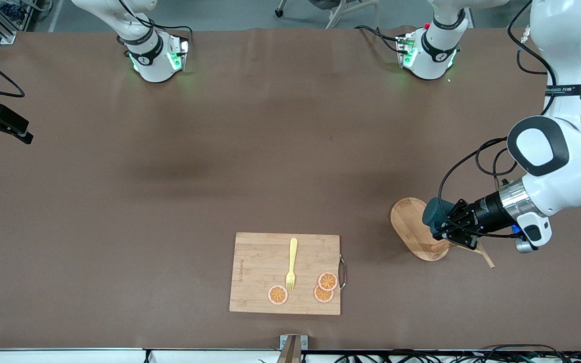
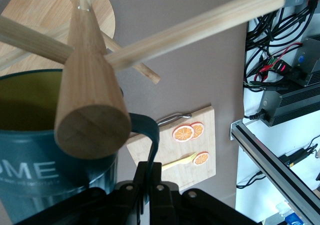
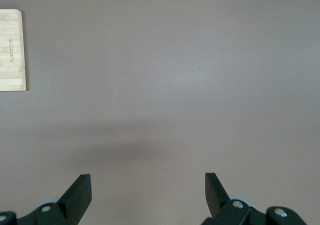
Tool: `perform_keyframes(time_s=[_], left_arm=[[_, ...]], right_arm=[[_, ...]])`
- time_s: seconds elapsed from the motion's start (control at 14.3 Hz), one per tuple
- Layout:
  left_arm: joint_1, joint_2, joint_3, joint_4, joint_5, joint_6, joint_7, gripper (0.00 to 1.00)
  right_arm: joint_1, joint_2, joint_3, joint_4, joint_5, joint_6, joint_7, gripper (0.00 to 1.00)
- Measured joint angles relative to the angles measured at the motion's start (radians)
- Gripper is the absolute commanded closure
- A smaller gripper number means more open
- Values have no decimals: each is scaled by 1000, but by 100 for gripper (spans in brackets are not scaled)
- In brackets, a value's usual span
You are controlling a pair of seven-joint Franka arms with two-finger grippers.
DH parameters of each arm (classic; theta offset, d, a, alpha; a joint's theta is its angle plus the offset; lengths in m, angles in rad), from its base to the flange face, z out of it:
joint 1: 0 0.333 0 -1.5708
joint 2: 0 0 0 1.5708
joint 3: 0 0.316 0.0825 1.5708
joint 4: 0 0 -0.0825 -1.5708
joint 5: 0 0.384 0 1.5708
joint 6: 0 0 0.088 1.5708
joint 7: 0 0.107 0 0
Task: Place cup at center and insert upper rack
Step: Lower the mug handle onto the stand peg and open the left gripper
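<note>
Left gripper (image 1: pixel 444 229) pinches the cup (image 1: pixel 436 214) by its handle over the mug tree (image 1: pixel 416 229) toward the left arm's end of the table; right gripper (image 3: pixel 148 192) waits, fingers spread, over bare table (image 1: pixel 169 201)

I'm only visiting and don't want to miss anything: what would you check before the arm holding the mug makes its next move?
1. Grip: left gripper shut on the cup's handle: ok.
2. Cup clear of the upper rack: not ok, it hangs among the pegs, over the base.
3. Table centre bare for the cup: ok.
4. Right gripper open, waiting over bare table: ok.
5. Cutting board with fork and orange slices, nearer the front camera than the centre: ok.
</note>
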Motion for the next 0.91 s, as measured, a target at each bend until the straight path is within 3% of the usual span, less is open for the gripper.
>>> perform_keyframes(time_s=[0.07, 0.14, 0.35, 0.91], left_arm=[[0, 1, 0, 0, 0, 0, 0, 79], [1, 3, 0, 0, 0, 0, 0, 63], [0, 3, -1, 4, 0, 0, 7, 3], [0, 4, -1, 54, 0, 0, 8, 0]], right_arm=[[0, 0, 0, 0, 0, 0, 0, 0], [0, 0, 0, 1, 0, 0, 0, 0], [0, 0, 0, 1, 0, 0, 0, 0], [0, 0, 0, 1, 0, 0, 0, 0]])
